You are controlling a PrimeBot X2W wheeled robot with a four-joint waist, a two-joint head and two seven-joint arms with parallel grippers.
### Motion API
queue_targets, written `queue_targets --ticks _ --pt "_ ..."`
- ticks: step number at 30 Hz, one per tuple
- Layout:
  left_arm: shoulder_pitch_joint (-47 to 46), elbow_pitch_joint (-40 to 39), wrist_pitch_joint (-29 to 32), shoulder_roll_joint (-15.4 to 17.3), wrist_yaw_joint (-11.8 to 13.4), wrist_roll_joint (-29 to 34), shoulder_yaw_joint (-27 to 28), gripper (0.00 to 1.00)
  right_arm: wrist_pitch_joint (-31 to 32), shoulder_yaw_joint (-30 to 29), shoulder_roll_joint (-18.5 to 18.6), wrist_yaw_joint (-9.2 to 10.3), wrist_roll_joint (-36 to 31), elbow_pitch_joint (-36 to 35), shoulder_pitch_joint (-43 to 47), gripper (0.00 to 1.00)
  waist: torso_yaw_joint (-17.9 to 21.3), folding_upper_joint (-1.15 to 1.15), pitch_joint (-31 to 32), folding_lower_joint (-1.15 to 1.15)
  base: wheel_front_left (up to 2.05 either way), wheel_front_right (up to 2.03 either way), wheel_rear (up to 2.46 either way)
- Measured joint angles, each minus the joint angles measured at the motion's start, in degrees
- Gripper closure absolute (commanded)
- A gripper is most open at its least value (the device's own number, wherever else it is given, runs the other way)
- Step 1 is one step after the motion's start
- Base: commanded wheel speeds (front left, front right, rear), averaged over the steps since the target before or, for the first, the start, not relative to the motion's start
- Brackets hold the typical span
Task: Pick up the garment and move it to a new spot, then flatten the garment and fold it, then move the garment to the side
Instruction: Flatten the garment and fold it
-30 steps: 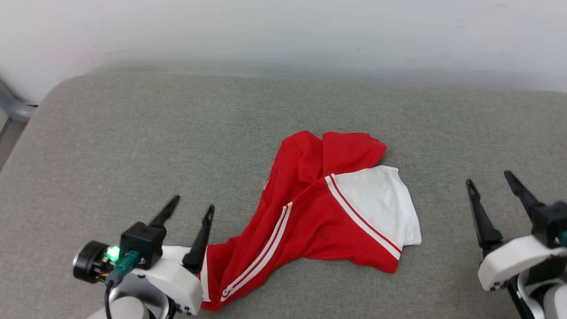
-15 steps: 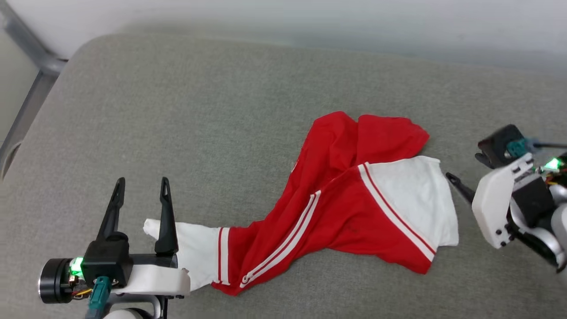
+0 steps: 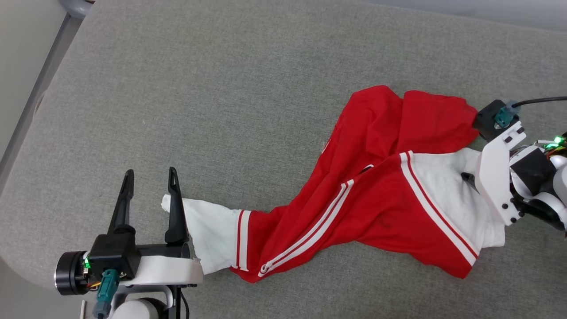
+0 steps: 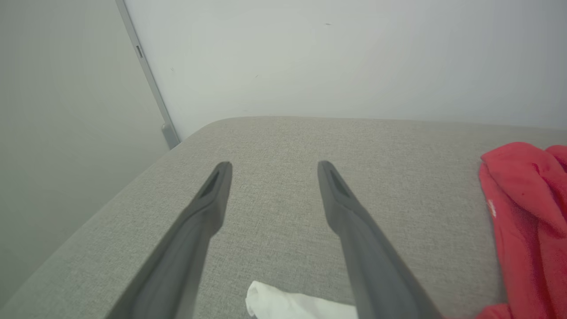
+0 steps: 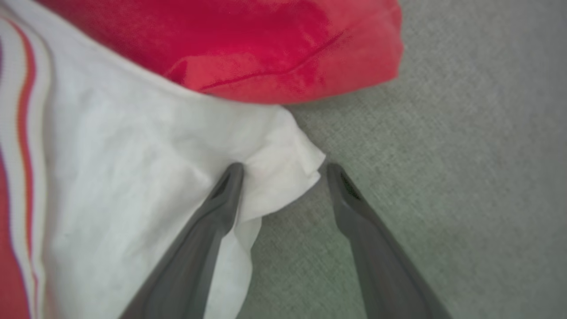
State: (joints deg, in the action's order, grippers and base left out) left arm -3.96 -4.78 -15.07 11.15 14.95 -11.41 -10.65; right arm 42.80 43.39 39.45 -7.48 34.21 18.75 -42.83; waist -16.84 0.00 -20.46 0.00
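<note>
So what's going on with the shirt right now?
The robot is setting up to grab the garment, a red shirt lying rumpled on the grey cushion. Its right gripper is open, with the corner of one white sleeve between its fingers, not pinched yet. The left gripper is open too, over the tip of the other white sleeve. Nothing is held.

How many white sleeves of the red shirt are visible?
2. One sleeve lies beside the left gripper; the other sleeve lies at the right gripper, a corner between its open jaws.
</note>
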Motion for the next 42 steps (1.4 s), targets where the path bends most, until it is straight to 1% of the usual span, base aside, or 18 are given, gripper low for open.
queue_targets --ticks 4,6,7,8,11,15,21,24,26,31,35,39,42 --pt "-0.2 1.0 0.0 -2.2 -2.6 1.9 2.5 0.00 0.6 3.5 1.1 0.29 3.0 1.5 -1.9 0.00 -0.6 0.00 -1.0 0.00 0.00 0.00 0.00" --pt "-0.3 1.4 0.0 -3.0 -3.7 2.7 3.8 0.00 -0.2 5.0 1.5 0.41 3.8 1.8 -2.5 0.00 -0.3 0.00 -1.0 0.00 0.00 0.00 0.00" --pt "-0.3 1.5 0.0 -3.3 -4.2 3.2 4.4 0.00 -1.0 5.5 1.5 0.41 4.3 2.0 -2.9 0.42 -0.1 0.00 -1.0 0.00 0.00 0.00 0.00" --pt "-0.3 1.7 0.0 -3.5 -4.6 3.5 5.1 0.00 -2.3 5.9 1.5 0.40 4.7 2.1 -3.0 1.00 0.2 0.00 -0.9 0.00 0.00 0.00 0.00" --pt "-0.2 2.3 0.0 -4.4 -5.7 4.8 6.3 0.00 -6.9 6.6 1.2 -0.02 6.1 2.7 -3.0 1.00 1.0 0.00 -0.2 0.00 0.00 0.00 0.00" --pt "0.5 3.1 0.0 -4.6 -6.9 5.8 8.3 0.00 -13.1 6.3 0.8 -0.07 6.2 3.2 -3.1 1.00 2.5 0.00 1.7 0.00 0.00 0.00 0.00" --pt "2.9 3.4 0.0 -4.9 -8.1 7.3 10.2 0.00 -20.1 3.0 3.8 -0.07 7.3 2.5 -2.4 1.00 5.1 0.00 5.6 0.00 0.00 0.00 0.00" --pt "4.4 3.5 0.0 -4.9 -8.3 7.8 11.1 0.00 -23.0 0.8 6.0 -0.07 7.0 1.1 0.0 1.00 6.5 0.00 7.5 0.00 0.00 0.00 0.00" --pt "5.4 3.6 0.0 -5.0 -8.4 7.9 11.7 0.00 -24.5 -1.2 6.8 -0.05 7.0 -0.3 2.2 1.00 7.6 0.00 8.5 0.00 0.00 0.00 0.00" --pt "7.8 4.1 0.0 -5.4 -8.9 8.2 12.8 0.00 -26.5 -7.7 8.2 -0.07 5.8 -3.7 10.2 1.00 10.2 0.00 10.8 0.00 0.00 0.00 0.00" --pt "8.9 4.4 0.0 -5.9 -8.9 8.3 13.2 0.00 -26.6 -14.4 8.3 -0.07 5.1 -5.6 19.4 1.00 12.0 0.00 12.3 0.00 0.00 0.00 0.00" --pt "9.8 4.6 0.0 -6.2 -9.3 8.3 13.8 0.00 -26.3 -21.0 7.1 -0.07 3.3 -6.2 29.1 1.00 13.9 0.00 13.4 0.00 0.00 0.00 0.00" --pt "9.9 4.9 0.0 -6.3 -9.4 8.7 14.1 0.00 -26.0 -25.3 5.0 -0.07 2.6 -5.4 36.0 1.00 14.9 0.00 14.0 0.00 0.00 0.00 0.00"
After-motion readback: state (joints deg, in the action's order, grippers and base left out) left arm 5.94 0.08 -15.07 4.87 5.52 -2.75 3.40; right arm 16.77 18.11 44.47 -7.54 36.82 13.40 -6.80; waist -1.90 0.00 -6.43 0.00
